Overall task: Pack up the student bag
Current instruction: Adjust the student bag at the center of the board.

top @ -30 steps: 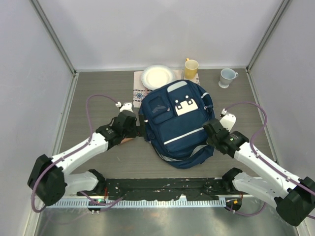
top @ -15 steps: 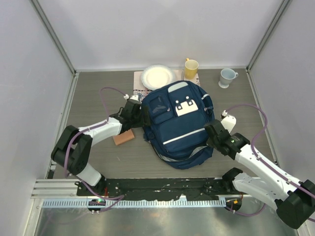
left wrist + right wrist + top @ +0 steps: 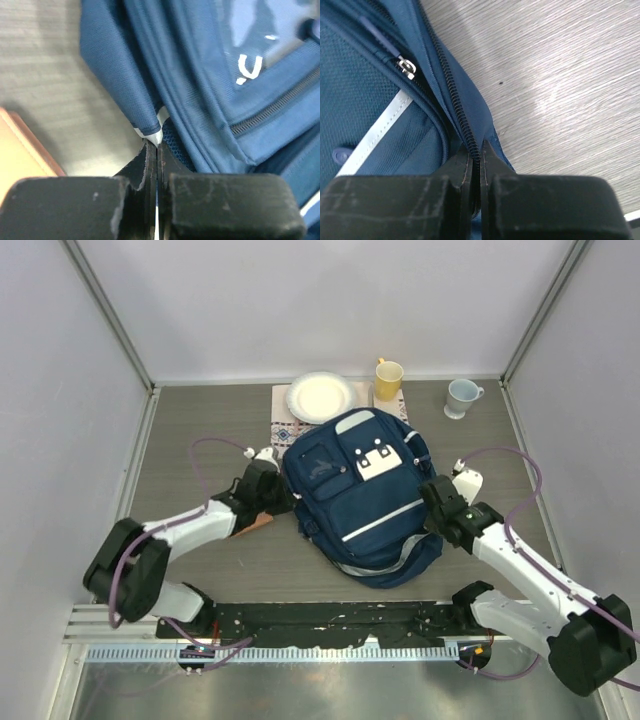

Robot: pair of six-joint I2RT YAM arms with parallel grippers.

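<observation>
The left gripper (image 3: pixel 156 150) had its fingers pressed together on a white-tipped fold at the left edge of the student bag (image 3: pixel 360 490), with an orange block (image 3: pixel 20 155) just to its left. The navy bag lay flat in the middle of the table (image 3: pixel 200 420), near of a white plate (image 3: pixel 320 397). At the bag's right edge, the right gripper (image 3: pixel 476 150) pinched the zipper seam between closed fingers.

**Fold of student bag (image 3: pixel 200 65) pinched by left gripper (image 3: pixel 156 150)**

At 6 o'clock the jaws press together on a white-tipped fold of navy fabric. A zipper (image 3: pixel 265 112) runs across the bag at 3 o'clock. An orange-tan flat object (image 3: pixel 20 170) lies at 8 o'clock on the grey table (image 3: pixel 45 75).
</observation>
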